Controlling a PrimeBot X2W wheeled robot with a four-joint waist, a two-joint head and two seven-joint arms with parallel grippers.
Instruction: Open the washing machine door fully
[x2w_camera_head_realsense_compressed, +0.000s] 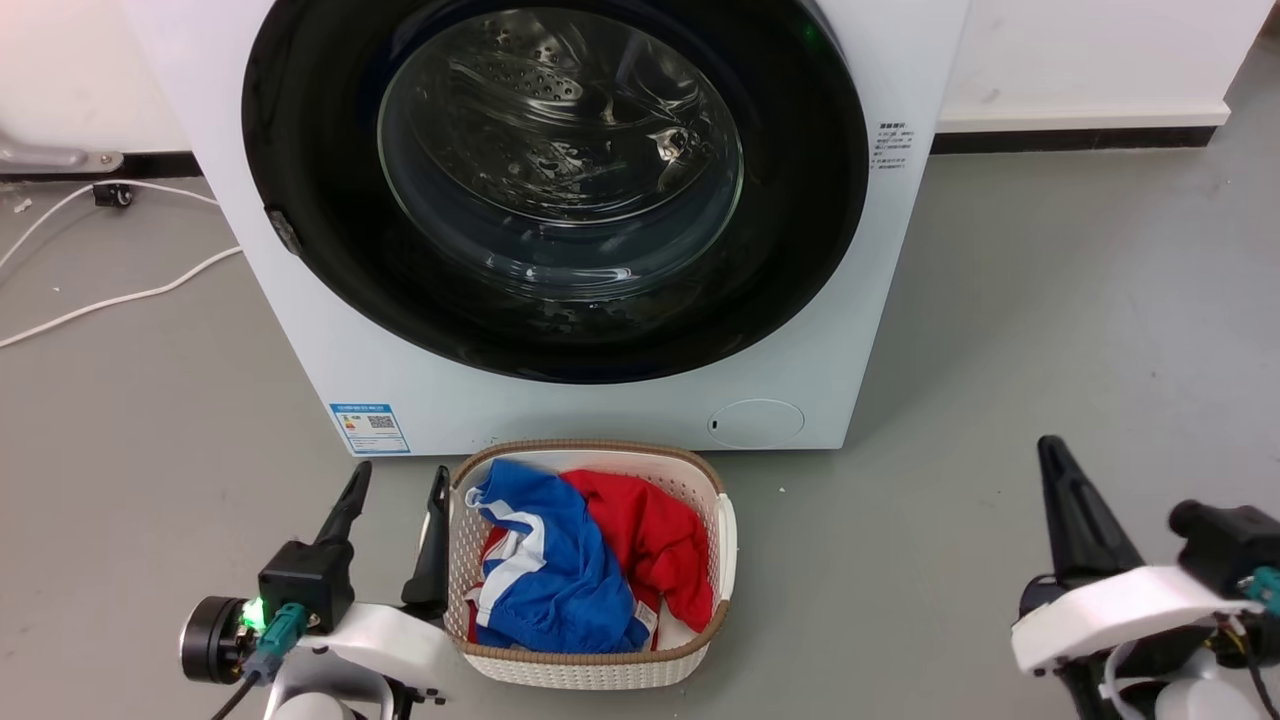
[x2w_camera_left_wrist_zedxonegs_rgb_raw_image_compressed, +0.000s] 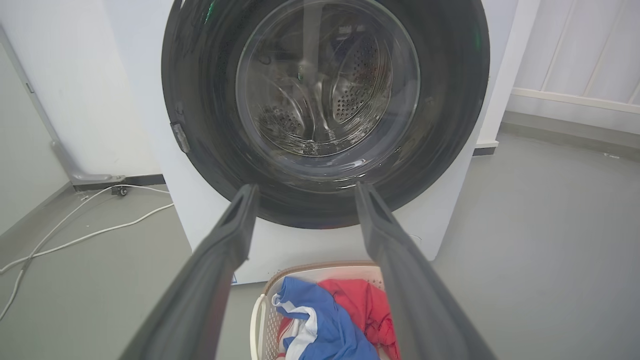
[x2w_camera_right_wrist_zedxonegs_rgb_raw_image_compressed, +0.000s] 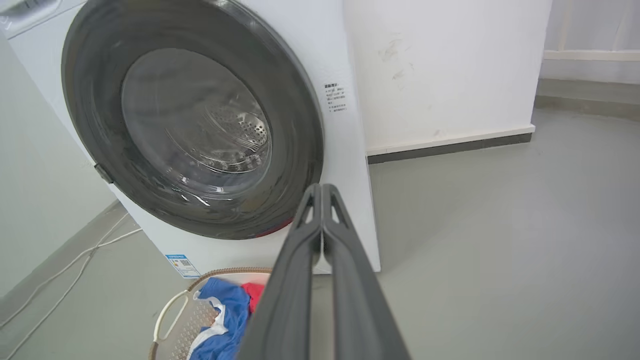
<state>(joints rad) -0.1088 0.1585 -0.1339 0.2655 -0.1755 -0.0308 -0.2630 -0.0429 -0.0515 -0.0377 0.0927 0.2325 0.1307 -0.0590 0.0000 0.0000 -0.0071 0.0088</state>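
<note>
While the washing machine door (x2w_camera_head_realsense_compressed: 555, 185) sits shut, flush against the front of the washing machine (x2w_camera_head_realsense_compressed: 600, 405), both grippers stand on the near side, well apart from it. The left gripper (x2w_camera_head_realsense_compressed: 400, 470) is spread wide and empty, just left of the laundry basket (x2w_camera_head_realsense_compressed: 600, 668) (blue and red clothes inside). The right gripper (x2w_camera_right_wrist_zedxonegs_rgb_raw_image_compressed: 320, 192) reads unclear in the head view. Its wrist view settles it: fingers pressed together, grasping nothing. The head view supplies the round cover (x2w_camera_head_realsense_compressed: 756, 423), low right on the front.
</note>
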